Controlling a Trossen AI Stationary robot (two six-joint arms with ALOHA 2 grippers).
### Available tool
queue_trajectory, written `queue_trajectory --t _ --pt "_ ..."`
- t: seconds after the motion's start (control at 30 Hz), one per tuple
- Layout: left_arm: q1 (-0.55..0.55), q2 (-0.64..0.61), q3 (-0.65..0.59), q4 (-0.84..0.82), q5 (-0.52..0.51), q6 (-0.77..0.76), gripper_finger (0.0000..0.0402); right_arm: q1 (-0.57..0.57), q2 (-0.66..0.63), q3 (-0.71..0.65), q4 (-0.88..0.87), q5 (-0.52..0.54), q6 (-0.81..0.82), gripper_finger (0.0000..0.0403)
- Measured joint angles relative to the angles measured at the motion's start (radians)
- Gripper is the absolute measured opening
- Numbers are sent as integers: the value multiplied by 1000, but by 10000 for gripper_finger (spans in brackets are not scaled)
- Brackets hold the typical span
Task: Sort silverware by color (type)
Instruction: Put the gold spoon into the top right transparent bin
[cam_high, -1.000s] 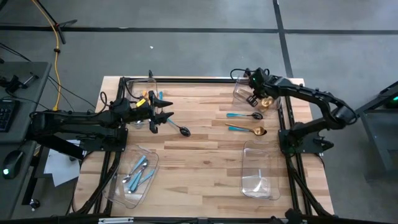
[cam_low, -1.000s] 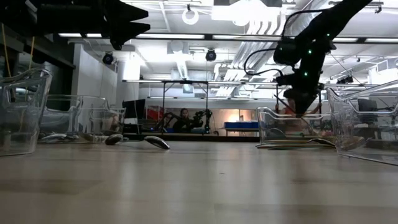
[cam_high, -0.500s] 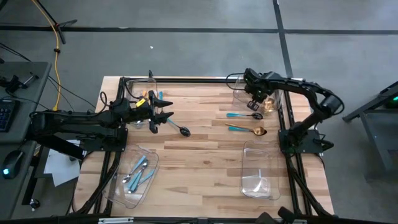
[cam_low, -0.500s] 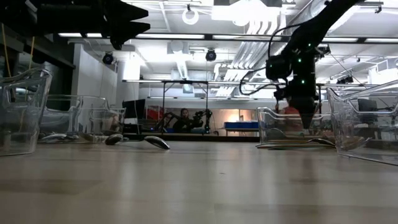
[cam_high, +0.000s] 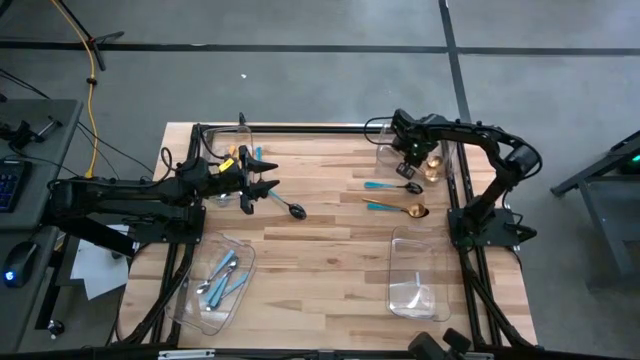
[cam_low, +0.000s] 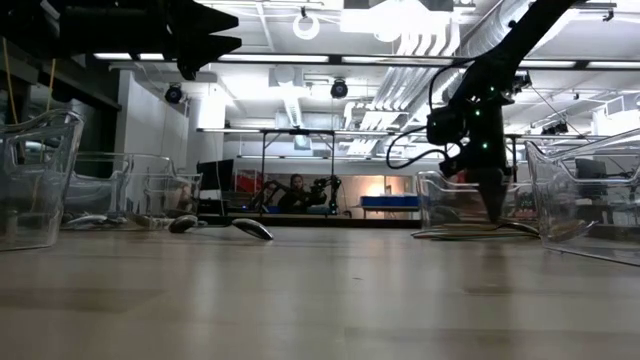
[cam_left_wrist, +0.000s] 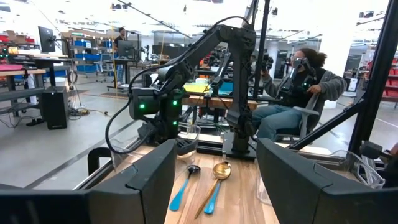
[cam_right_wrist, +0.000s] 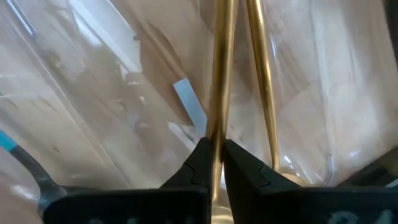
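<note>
My right gripper points down into the clear bin at the table's far right, shut on a gold utensil. A second gold handle stands beside it in the same bin. On the wood next to the bin lie a teal-handled black spoon and a gold spoon over another teal-handled spoon. My left gripper hovers open at the far left, above a black spoon. Light-blue-handled pieces fill the near left bin. My right gripper pinches the gold utensil's thin handle between its two fingertips. The fingers come from above, pointing down, and the handle runs on in line with them into the bin. Whether its lower end touches the bin's floor, I cannot tell.
Orange-handled pieces sit in the far left bin. A clear bin stands at the near right. The black frame rail runs along the right side. A seated person shows beyond the table.
My right gripper has gone down into the far right bin with the gold utensil and has tipped from a slant to pointing straight down. It stays shut on the handle.
</note>
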Motion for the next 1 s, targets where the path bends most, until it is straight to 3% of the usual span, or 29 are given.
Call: queue_trajectory --t 0.27,0.7,1.0 --pt "0 0 0 0 0 0 211 0 1 -2 24 1 -11 37" --pt "0 0 0 0 0 0 212 0 3 -3 20 -19 -63 45" --pt "0 0 0 0 0 0 211 0 0 -4 11 -17 -81 126"
